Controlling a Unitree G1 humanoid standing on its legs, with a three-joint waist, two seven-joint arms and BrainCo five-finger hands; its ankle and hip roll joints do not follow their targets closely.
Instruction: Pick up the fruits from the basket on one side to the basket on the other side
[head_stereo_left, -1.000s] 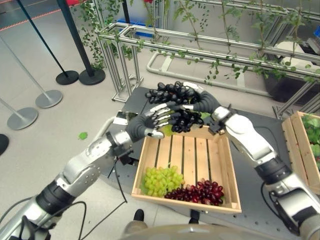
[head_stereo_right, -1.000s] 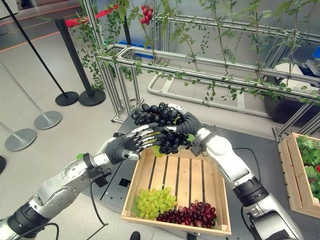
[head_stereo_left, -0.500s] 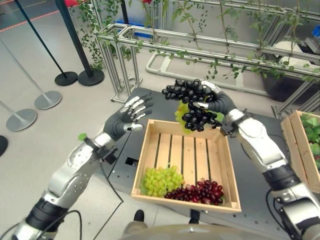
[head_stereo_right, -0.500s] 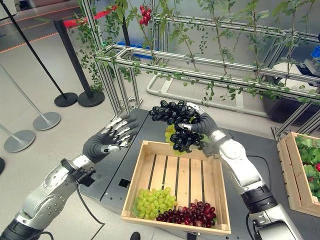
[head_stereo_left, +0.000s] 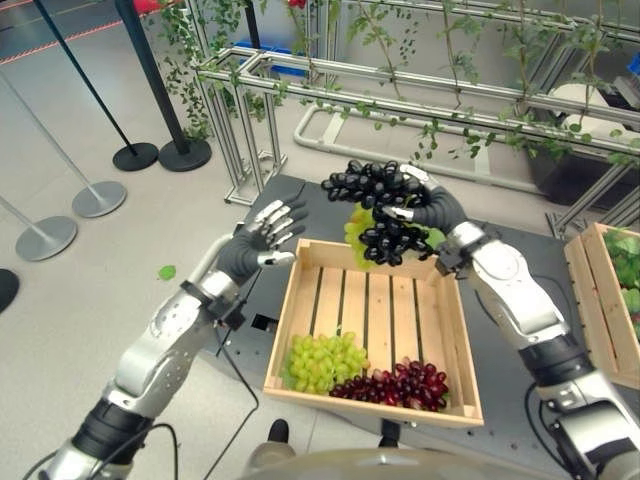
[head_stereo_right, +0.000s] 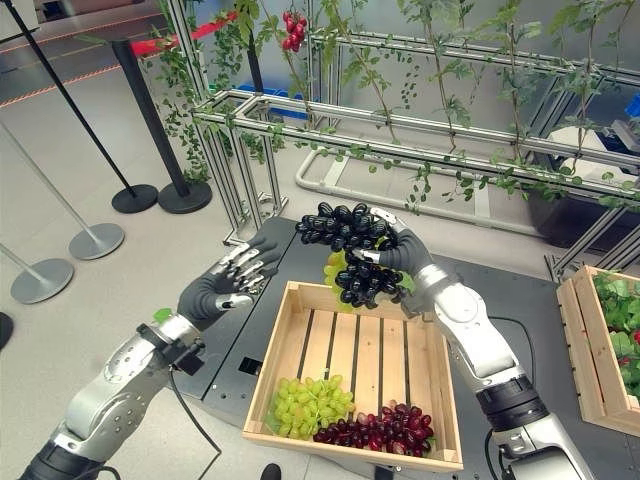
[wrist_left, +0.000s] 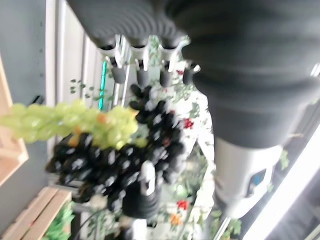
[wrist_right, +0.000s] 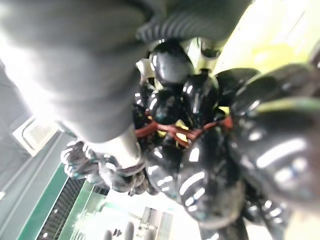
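Observation:
My right hand (head_stereo_left: 432, 208) is shut on a bunch of black grapes (head_stereo_left: 372, 186) with a small green bunch (head_stereo_left: 358, 226) hanging among them, held above the far rim of a wooden crate (head_stereo_left: 459, 345). The black grapes (wrist_right: 200, 150) press against that hand's palm in the right wrist view. In the crate lie green grapes (head_stereo_left: 322, 360) and red grapes (head_stereo_left: 398, 383) near its front. My left hand (head_stereo_left: 260, 240) hovers open to the left of the crate, apart from the fruit. The left wrist view looks past its fingers (wrist_left: 142, 75) at the held grapes (wrist_left: 120, 155).
The crate stands on a dark platform (head_stereo_left: 500, 430). A second wooden crate (head_stereo_left: 610, 300) with greenery sits at the right edge. A metal frame with vines (head_stereo_left: 400, 90) runs behind. Stanchion bases (head_stereo_left: 97, 197) stand on the floor at the left.
My left hand drew back from the grapes to the left, still open. The right hand carried the bunch slightly right, then held it over the crate's far rim.

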